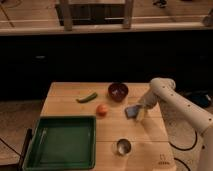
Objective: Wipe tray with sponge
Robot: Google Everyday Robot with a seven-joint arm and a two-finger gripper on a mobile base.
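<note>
Wooden counter (150,135), seen from the front and above.

- Green tray (60,119): sits in the front-left corner, long side running along the front edge.
- Sponge (131,112): blue-grey, on the right half of the counter, about midway between back and front edges. Well apart from the tray.
- Gripper (141,114): low over the counter, right against the sponge's right side. Cannot tell whether it is open or clamped on the sponge.
- White arm (175,100): reaches in over the right edge, elbow raised, wrist angled down.
- Dark red bowl (118,91): near the back edge, just right of centre.
- Green vegetable (86,97): long, lying left of the bowl.
- Orange-red round fruit (102,109): near the centre, just beyond the tray's back-right corner.
- Small metal cup (123,146): upright, near the front edge, right of the tray.
</note>
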